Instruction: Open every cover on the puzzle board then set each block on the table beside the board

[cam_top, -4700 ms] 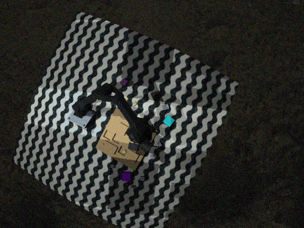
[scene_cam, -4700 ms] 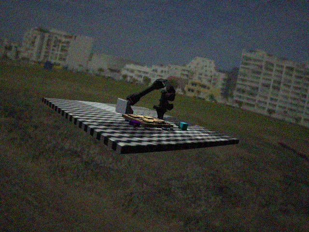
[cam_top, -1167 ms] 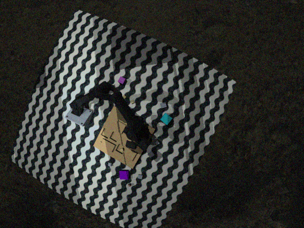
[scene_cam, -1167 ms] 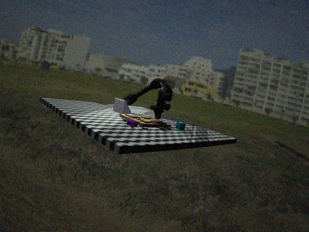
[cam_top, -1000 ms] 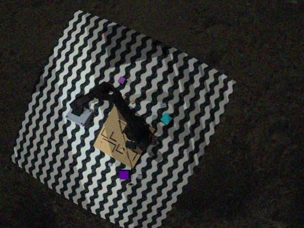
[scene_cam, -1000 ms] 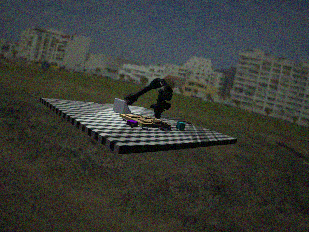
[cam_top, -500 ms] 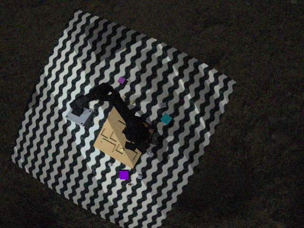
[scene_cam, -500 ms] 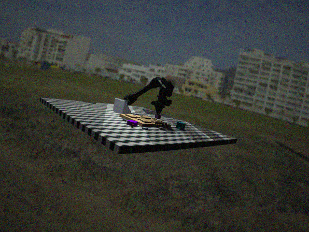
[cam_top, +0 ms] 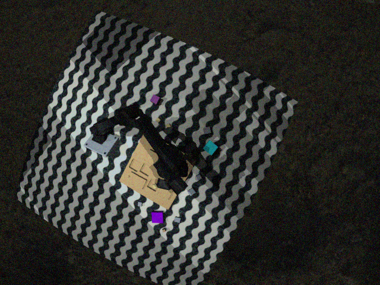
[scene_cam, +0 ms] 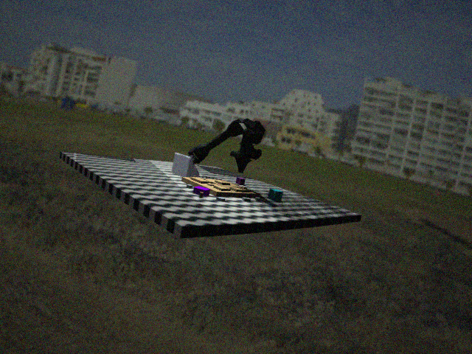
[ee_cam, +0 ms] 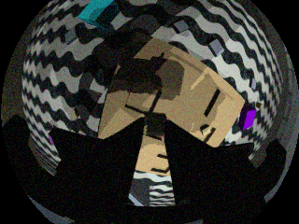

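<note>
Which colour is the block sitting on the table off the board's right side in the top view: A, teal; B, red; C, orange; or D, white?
A: the teal block rests on the patterned table, apart from the tan puzzle board; the other loose blocks visible are purple.
</note>
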`<act>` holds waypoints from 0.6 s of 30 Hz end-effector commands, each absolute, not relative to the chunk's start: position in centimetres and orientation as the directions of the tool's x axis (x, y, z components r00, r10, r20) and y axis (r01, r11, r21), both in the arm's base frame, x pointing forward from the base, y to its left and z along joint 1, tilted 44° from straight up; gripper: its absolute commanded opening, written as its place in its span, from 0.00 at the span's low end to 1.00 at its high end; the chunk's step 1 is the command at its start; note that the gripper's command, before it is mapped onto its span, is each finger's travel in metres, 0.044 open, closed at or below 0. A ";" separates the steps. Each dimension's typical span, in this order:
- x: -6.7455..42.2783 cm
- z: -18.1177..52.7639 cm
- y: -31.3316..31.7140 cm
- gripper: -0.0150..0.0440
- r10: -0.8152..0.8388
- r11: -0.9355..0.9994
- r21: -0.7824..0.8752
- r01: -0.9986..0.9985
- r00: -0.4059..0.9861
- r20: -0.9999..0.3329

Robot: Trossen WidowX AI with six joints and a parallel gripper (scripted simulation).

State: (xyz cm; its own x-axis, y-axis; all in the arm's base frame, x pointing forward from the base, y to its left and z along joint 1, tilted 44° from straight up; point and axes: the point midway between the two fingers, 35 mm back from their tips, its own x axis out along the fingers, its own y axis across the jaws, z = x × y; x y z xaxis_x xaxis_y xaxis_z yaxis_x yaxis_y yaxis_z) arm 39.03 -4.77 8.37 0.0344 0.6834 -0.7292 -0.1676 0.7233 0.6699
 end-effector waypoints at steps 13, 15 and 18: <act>38.1 4.6 -9.7 0.39 0.664 0.741 0.652 -0.161 0.034 -0.747; 37.9 4.1 -10.3 0.39 0.662 0.743 0.650 -0.161 0.035 -0.748; 37.6 3.4 -11.2 0.39 0.660 0.745 0.648 -0.160 0.035 -0.751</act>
State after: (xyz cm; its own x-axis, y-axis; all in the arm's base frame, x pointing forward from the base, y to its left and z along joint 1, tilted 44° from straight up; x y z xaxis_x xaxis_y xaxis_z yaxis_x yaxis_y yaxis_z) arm 37.77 -10.35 4.20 0.0362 0.6650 -0.7460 -0.1546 0.7412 0.6532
